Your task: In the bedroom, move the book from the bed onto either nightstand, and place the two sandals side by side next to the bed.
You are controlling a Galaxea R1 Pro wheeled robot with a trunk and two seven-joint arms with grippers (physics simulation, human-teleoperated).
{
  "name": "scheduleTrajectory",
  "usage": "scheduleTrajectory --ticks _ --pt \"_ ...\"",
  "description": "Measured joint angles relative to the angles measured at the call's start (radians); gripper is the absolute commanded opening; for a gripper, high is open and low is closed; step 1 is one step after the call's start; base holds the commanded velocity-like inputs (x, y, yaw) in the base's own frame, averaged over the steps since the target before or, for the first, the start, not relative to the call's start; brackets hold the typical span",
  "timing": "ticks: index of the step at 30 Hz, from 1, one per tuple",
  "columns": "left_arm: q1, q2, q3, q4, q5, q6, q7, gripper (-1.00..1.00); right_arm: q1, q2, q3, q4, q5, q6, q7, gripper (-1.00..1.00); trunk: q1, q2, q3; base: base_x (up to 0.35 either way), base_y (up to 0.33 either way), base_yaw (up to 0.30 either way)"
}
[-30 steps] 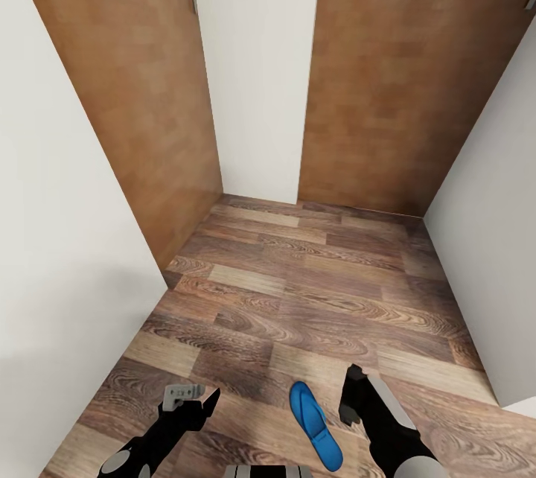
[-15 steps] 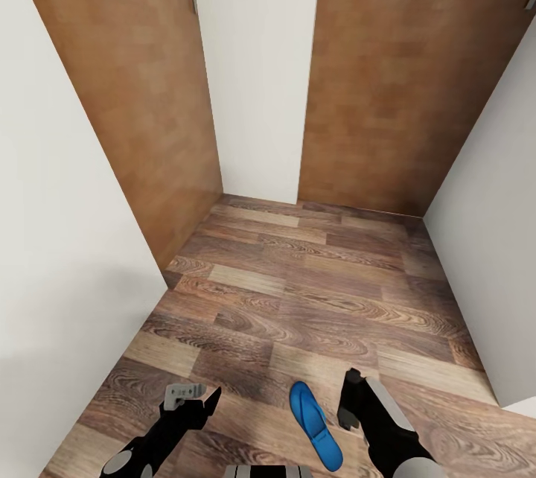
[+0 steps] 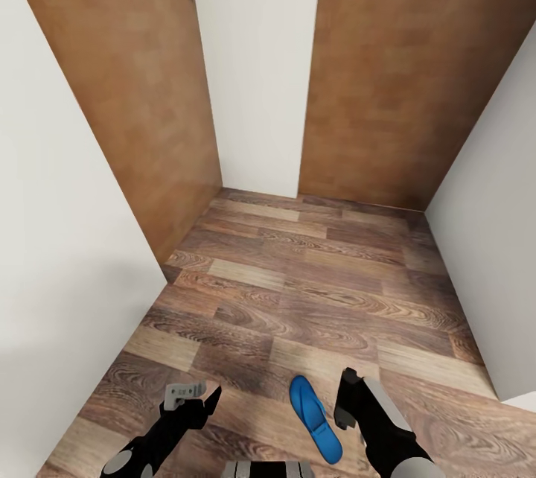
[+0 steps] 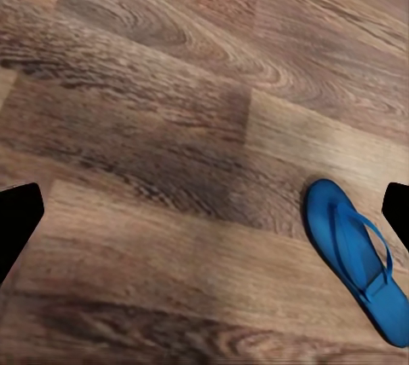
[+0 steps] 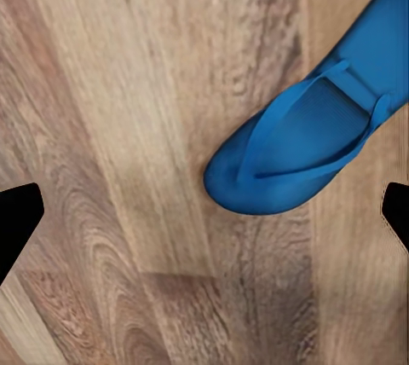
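One blue sandal (image 3: pixel 316 420) is seen in the head view, lying flat on the wood plank floor (image 3: pixel 313 292) of a narrow corner closed in by white walls and two tan doors (image 3: pixel 394 76). Taking the sandal as the landmark, the right gripper (image 3: pixel 347 397) hangs just beside it on the right, apart from it, and the left gripper (image 3: pixel 195 397) hangs well off to its left; from this view the spread of neither pair of jaws can be judged. In the left wrist view the sandal (image 4: pixel 358 261) is shown strap-up on the planks, and the two dark fingertips sit at opposite edges of the picture, so these jaws are spread wide with nothing between them. In the right wrist view the sandal (image 5: pixel 315 118) is seen much closer, its toe end and the V of its strap plain, and again the fingertips stand far apart around bare floor, the sandal lying off the line between them. The straps are shown by the wrist views, the doors and walls by the head view. The step in hand is judged to be the pick-up of this sandal: the right gripper would need to be brought over it, lowered and closed across its width.
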Motion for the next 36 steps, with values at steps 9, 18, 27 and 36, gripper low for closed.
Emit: scheduleTrajectory --ticks 9,18,27,36 --pt "0.000 0.000 -0.001 0.000 0.000 0.000 0.000 1.00 0.000 0.001 0.001 0.000 0.000 0.000 0.000 1.00 0.004 -0.002 -0.035 0.000 0.000 0.000" --pt "0.000 0.000 0.000 0.000 0.000 0.000 0.000 1.00 0.000 0.001 0.001 0.001 0.000 0.000 0.000 1.00 0.008 -0.004 -0.070 0.000 0.000 0.000" --pt "0.000 0.004 0.004 -0.004 -0.001 0.001 0.000 1.00 0.000 0.001 0.002 0.002 0.000 0.002 0.000 1.00 0.012 -0.006 -0.104 0.000 0.000 0.000" --pt "0.000 0.012 0.016 -0.162 0.014 0.012 -0.007 1.00 0.000 0.002 0.076 0.003 -0.002 0.002 0.002 1.00 0.016 -0.008 -0.139 0.000 0.000 0.000"
